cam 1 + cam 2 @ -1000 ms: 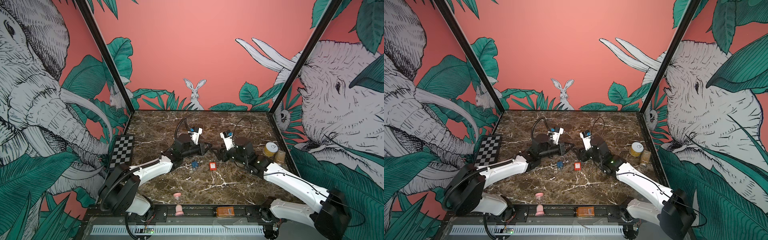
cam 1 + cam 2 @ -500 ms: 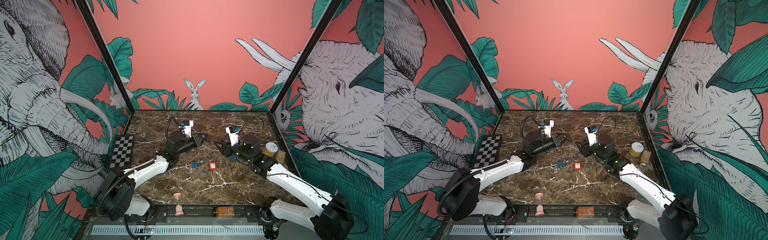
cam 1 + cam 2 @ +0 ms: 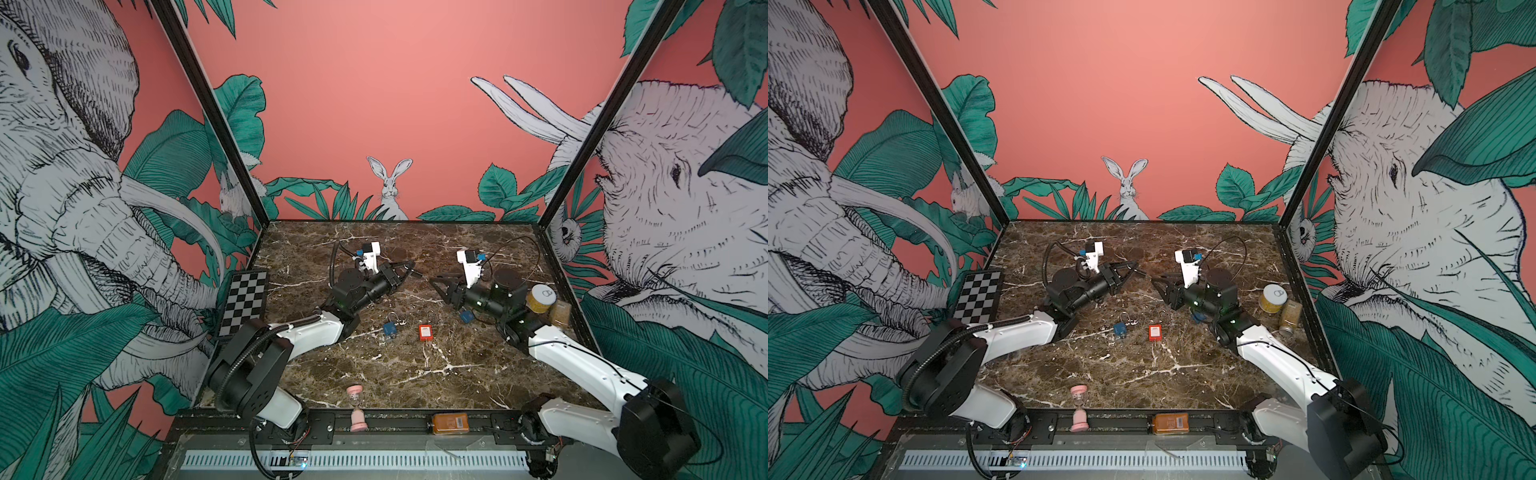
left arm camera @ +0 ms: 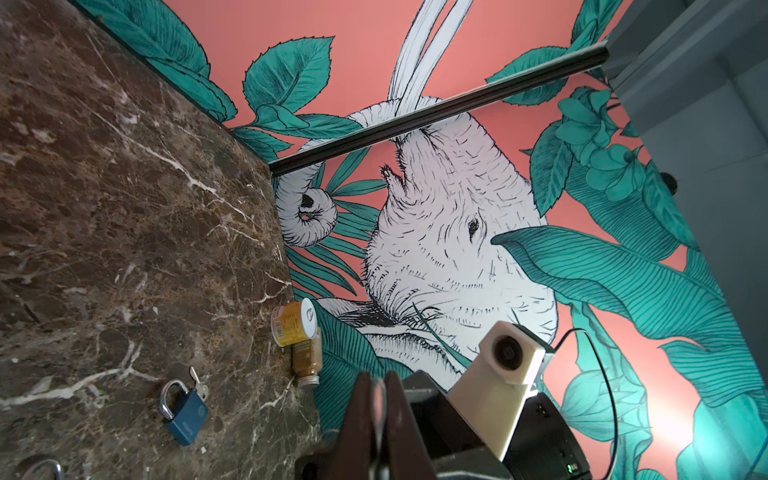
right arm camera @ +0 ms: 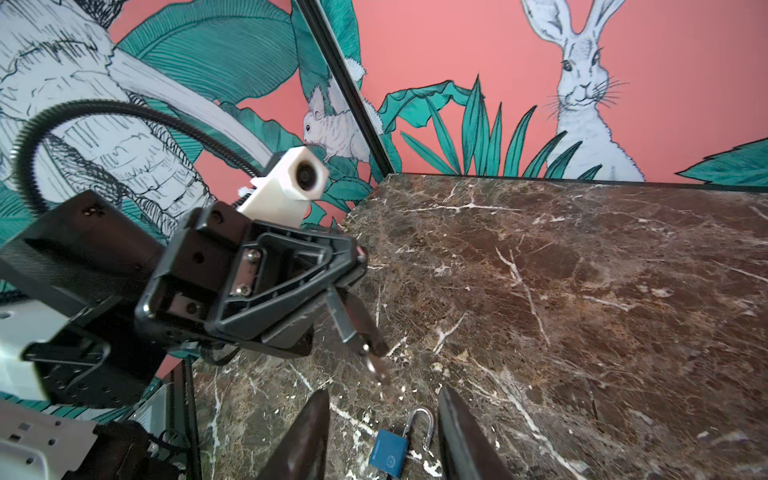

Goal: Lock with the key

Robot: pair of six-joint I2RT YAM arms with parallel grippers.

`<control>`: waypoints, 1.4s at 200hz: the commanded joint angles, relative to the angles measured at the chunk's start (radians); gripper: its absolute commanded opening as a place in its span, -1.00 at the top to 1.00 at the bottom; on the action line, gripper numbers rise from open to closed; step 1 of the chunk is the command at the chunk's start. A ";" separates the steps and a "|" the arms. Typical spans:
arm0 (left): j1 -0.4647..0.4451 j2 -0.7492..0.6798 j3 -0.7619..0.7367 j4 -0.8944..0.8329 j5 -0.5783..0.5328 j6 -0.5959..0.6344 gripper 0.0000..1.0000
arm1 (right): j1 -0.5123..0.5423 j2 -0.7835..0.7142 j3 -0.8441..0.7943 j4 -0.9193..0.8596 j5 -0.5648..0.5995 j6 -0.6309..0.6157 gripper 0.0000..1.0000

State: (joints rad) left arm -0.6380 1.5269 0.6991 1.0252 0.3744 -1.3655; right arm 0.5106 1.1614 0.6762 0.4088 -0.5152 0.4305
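A: Two blue locks?
B: Yes. One lock (image 3: 390,329) lies just left of the red block (image 3: 424,332), another lock (image 3: 465,316) to its right.
A: The key (image 5: 376,368)?
B: Behind the block, raised, pinched in the left gripper (image 5: 357,328). The right gripper (image 5: 383,395) faces it, jaws apart, empty.

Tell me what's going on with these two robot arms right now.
The left pincer is shut on a small metal key, held up above the marble table. The right pincer faces it with its jaws apart and nothing between them. A blue padlock with its shackle open lies on the table below them, untouched. A second blue padlock lies beneath the right arm. The key has not reached a lock yet.
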 commanded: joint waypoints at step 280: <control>-0.005 0.039 0.024 0.187 0.066 -0.124 1.00 | 0.037 0.173 0.199 -0.048 -0.091 -0.134 0.56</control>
State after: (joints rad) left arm -0.6327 1.5719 0.6991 1.1297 0.4114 -1.4696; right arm 0.5343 1.3228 0.8391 0.3107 -0.6029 0.2852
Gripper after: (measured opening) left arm 0.077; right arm 0.210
